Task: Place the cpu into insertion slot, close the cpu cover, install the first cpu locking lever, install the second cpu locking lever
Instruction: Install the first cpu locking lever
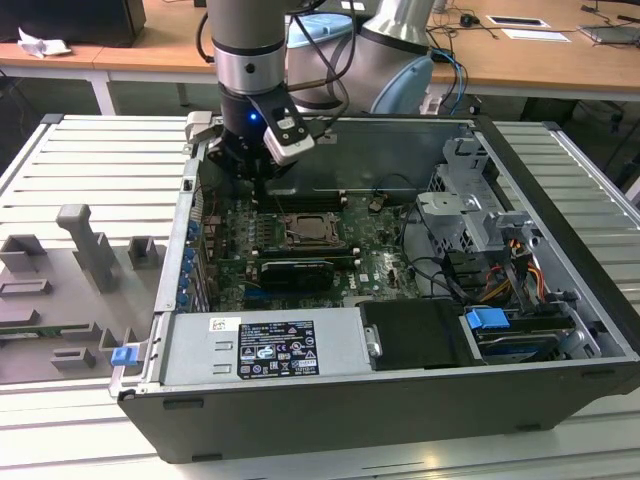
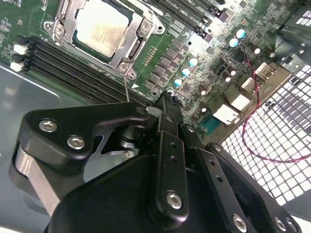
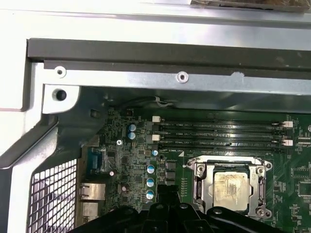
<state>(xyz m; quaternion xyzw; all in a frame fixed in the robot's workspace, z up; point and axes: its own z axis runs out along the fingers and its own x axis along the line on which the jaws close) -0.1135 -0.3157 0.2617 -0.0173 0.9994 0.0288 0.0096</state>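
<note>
The cpu (image 2: 102, 29) lies flat in the insertion slot (image 1: 310, 232), its dull silver top showing through the window of the cpu cover (image 2: 138, 36). The cover lies down over the chip. In the first wrist view the cpu (image 3: 232, 187) sits framed by the cpu cover (image 3: 199, 179). A thin wire locking lever (image 2: 126, 90) sticks out from the socket's corner toward my gripper (image 2: 167, 99). The black fingers meet at the tip, shut and holding nothing, close to the lever's free end. In the exterior view the gripper (image 1: 260, 190) hangs over the board, just to the exterior view's left of the socket.
Long black memory slots (image 3: 218, 136) run beside the socket. A black card (image 1: 295, 270) stands in front of it. The case's metal wall (image 3: 146, 53), a drive cage (image 1: 470, 200) and a power supply (image 1: 265, 345) hem in the board. A red wire (image 2: 252, 141) loops nearby.
</note>
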